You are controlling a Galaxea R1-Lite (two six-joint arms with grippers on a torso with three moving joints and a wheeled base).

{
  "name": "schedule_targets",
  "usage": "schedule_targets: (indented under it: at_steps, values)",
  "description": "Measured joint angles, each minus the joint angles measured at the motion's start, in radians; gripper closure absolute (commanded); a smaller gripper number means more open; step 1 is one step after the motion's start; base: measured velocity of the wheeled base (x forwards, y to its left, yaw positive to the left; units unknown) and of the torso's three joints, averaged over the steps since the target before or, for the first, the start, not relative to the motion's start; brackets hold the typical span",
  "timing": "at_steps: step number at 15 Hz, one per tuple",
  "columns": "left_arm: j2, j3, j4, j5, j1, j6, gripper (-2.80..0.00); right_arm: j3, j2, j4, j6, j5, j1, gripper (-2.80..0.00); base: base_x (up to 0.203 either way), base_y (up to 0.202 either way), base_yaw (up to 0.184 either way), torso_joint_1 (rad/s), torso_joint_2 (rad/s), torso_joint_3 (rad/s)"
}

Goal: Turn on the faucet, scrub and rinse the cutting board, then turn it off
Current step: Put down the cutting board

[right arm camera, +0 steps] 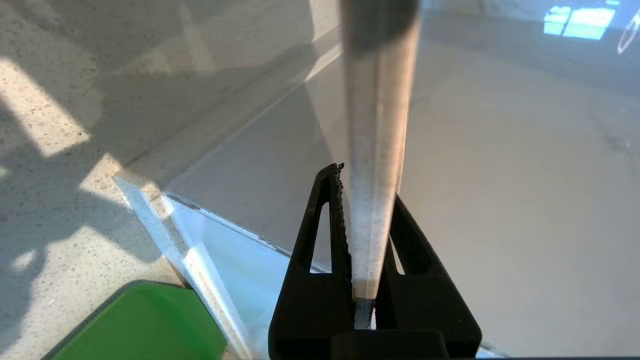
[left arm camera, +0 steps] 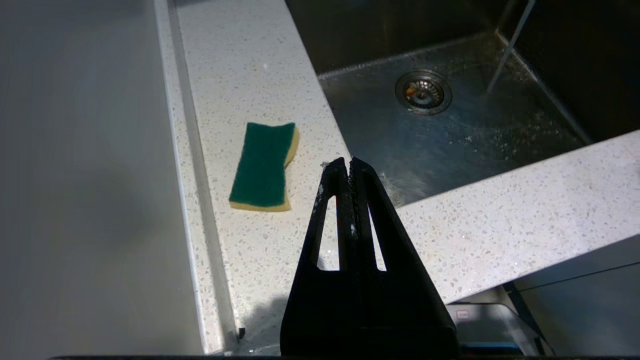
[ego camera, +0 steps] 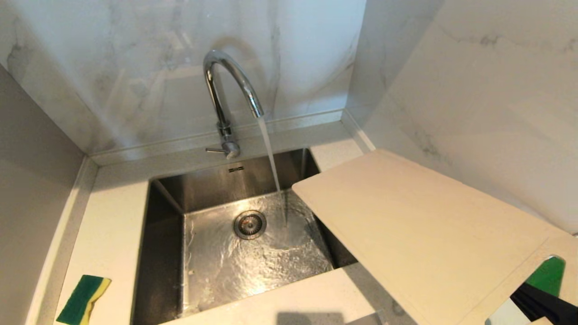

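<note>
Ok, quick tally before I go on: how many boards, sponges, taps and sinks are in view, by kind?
Cream cutting board, held by the right gripper: 1
Green board: 1
Sponge: 1
Faucet, running: 1
Sink: 1
Total: 5

Your faucet [ego camera: 228, 85] runs into the sink [ego camera: 158, 216]; the cutting board [ego camera: 420, 230] overhangs its right edge, sponge [ego camera: 83, 299] at the counter's front-left corner.
</note>
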Motion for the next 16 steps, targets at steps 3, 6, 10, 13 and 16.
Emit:
schedule_targets:
  at_steps: [3, 6, 10, 13, 16]
  values:
    - [0.0, 0.0, 0.001, 0.0, 0.0, 0.0, 0.0, 0.027, -0.01, -0.013, 0.022, -0.063, -0.008, 0.0, 0.0, 0.0, 0.0, 0.0, 0.0, 0.0]
    - [0.0, 0.0, 0.001, 0.002, -0.002, 0.0, 0.0, 0.045, -0.011, -0.003, 0.041, -0.095, -0.003, 0.0, 0.0, 0.0, 0.0, 0.0, 0.0, 0.0]
    - [0.0, 0.0, 0.0, 0.001, 0.0, 0.0, 0.0, 0.095, -0.012, -0.01, 0.078, -0.107, -0.011, 0.0, 0.0, 0.0, 0.0, 0.0, 0.0, 0.0]
    - [0.0, 0.0, 0.0, 0.001, 0.0, 0.0, 0.0, 0.109, -0.014, -0.008, 0.084, -0.102, -0.018, 0.0, 0.0, 0.0, 0.0, 0.0, 0.0, 0.0]
    - [0.0, 0.0, 0.0, 0.0, 0.0, 0.0, 0.0, 0.139, -0.008, -0.011, 0.097, -0.058, -0.068, 0.0, 0.0, 0.0, 0.0, 0.0, 0.0, 0.0]
